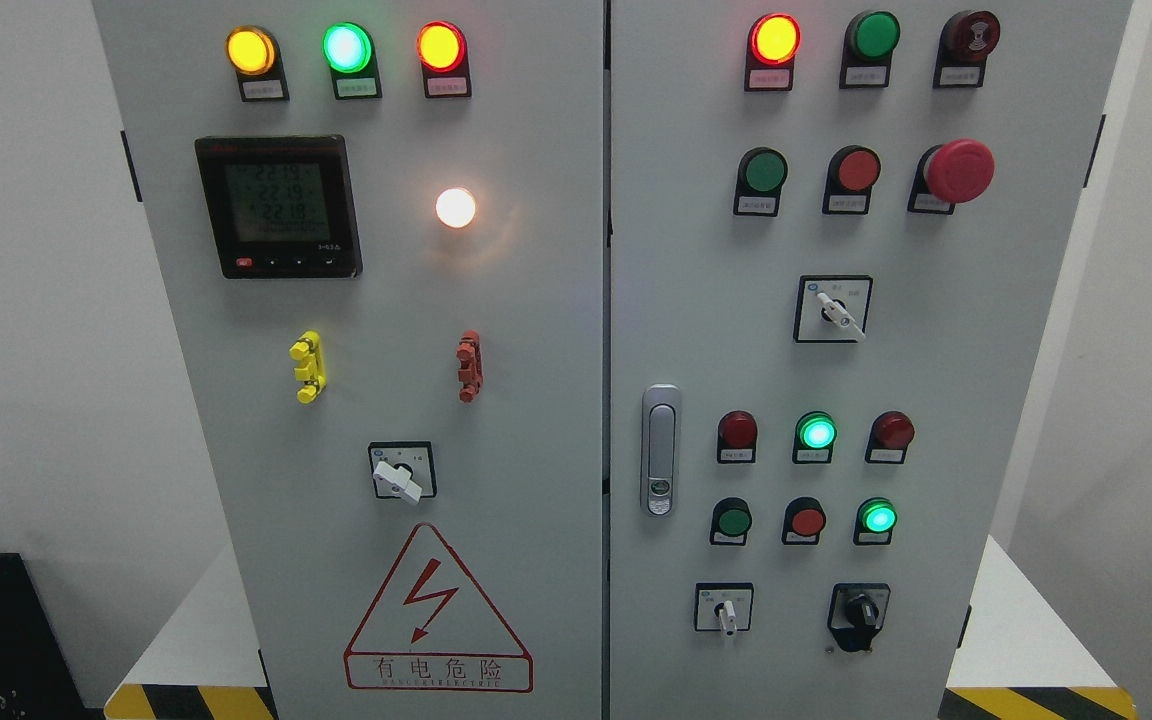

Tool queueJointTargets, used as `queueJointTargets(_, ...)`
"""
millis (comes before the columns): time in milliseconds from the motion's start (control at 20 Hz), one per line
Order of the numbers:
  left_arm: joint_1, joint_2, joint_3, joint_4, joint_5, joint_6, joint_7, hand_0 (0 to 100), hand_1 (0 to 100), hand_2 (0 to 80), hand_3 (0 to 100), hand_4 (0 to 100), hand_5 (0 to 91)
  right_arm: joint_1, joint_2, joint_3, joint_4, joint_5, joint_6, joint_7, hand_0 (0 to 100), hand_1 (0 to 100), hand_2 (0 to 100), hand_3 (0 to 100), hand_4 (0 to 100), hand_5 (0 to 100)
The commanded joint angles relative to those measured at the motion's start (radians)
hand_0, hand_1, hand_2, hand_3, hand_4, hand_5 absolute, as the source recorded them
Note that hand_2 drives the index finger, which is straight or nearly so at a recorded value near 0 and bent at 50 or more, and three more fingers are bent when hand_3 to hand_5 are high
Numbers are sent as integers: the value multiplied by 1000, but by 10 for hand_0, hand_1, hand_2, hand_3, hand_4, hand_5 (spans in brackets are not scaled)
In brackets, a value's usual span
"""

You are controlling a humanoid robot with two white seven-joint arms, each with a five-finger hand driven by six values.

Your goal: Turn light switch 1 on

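Grey two-door electrical cabinet, seen front-on.
Lit lamps, push buttons, a meter and rotary switches cover both doors; neither hand shows, so their grip cannot be told.

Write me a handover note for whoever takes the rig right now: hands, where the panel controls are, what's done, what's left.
Hands: neither is in the head view.
Cabinet: two grey doors. The left door has three lit lamps on top, a meter, a lit white lamp and a rotary switch.
The right door carries the pushbuttons and three rotary switches.
Labels are too small to read, so I cannot tell which is light switch 1.
Done: nothing visible. Left: identify the switch, reach, turn it.
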Motion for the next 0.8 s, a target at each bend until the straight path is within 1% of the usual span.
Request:
queueJointTargets(0,-21,-11,-6,302,-2,58,-16,97,0,0,0,0,0,0,0,0,0,-25,1,0,0,0,0,0,0,0)
queueJointTargets(100,-21,-11,-20,304,-5,57,-16,96,0,0,0,0,0,0,0,0,0,-25,1,0,0,0,0,0,0,0)
queueJointTargets(251,-21,-23,-8,301,10,43,-16,98,0,0,0,0,0,0,0,0,0,-25,1,0,0,0,0,0,0,0)
queueJointTargets(351,-22,-24,-18,290,70,34,-17,99,0,0,0,0,0,0,0,0,0,-25,1,0,0,0,0,0,0,0)
queueJointTargets(401,-27,-24,-22,290,84,34,-16,98,0,0,0,0,0,0,0,0,0,-25,1,0,0,0,0,0,0,0)
queueJointTargets(601,-39,-26,-31,288,76,32,-16,95,0,0,0,0,0,0,0,0,0,-25,1,0,0,0,0,0,0,0)
queueJointTargets(752,-39,-26,-71,291,78,34,-16,93,0,0,0,0,0,0,0,0,0,-25,1,0,0,0,0,0,0,0)
